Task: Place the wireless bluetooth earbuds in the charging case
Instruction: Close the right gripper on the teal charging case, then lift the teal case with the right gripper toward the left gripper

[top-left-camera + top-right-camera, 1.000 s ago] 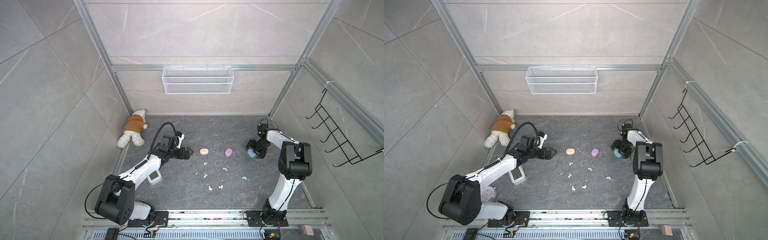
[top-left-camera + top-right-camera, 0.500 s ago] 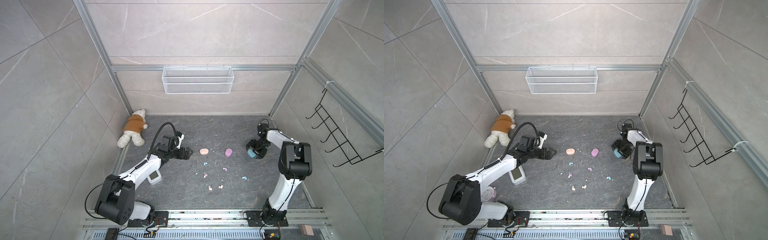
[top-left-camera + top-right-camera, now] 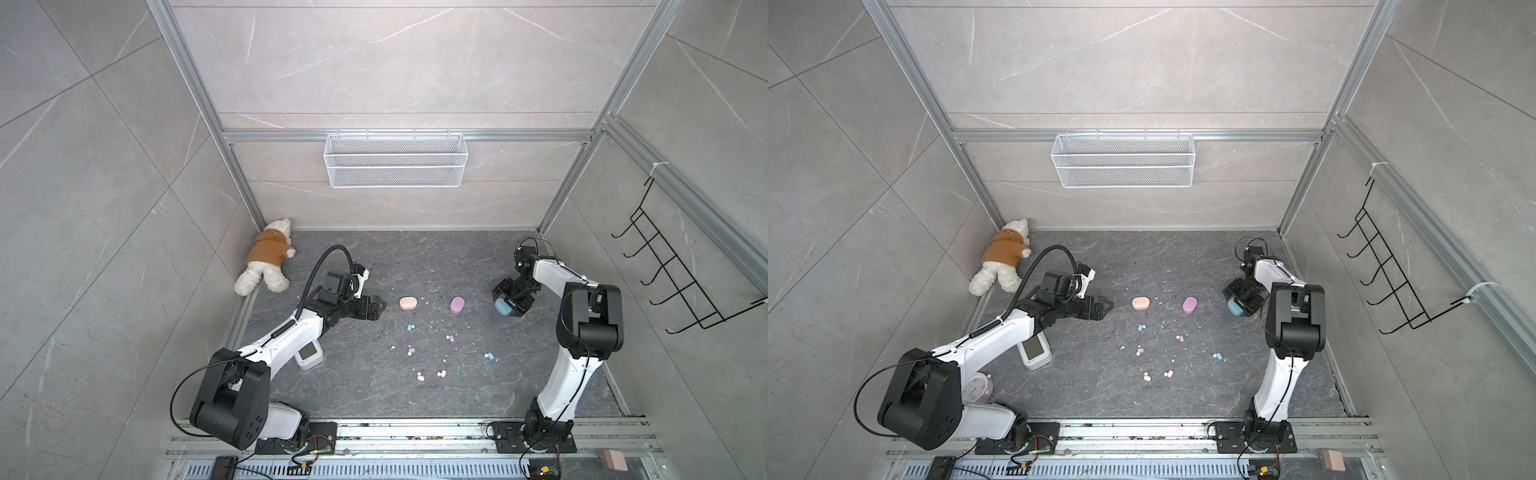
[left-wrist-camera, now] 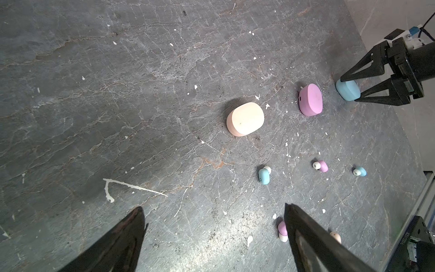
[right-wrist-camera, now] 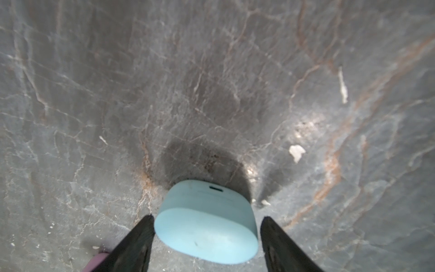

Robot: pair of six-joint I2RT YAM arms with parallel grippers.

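L gripper (image 3: 380, 308) hung spread wide & empty, near peach case (image 3: 407, 303); R gripper (image 5: 207, 217) straddled blue case (image 5: 207, 233), one finger touching its side, other v. close; couldn't tell if clamped; lilac case (image 3: 457, 305) lay between those two; all 3 lids shut; six buds (image 3: 410, 328) lay loose on floor (image 3: 353, 386), scattered on the arm-base side of the cases.
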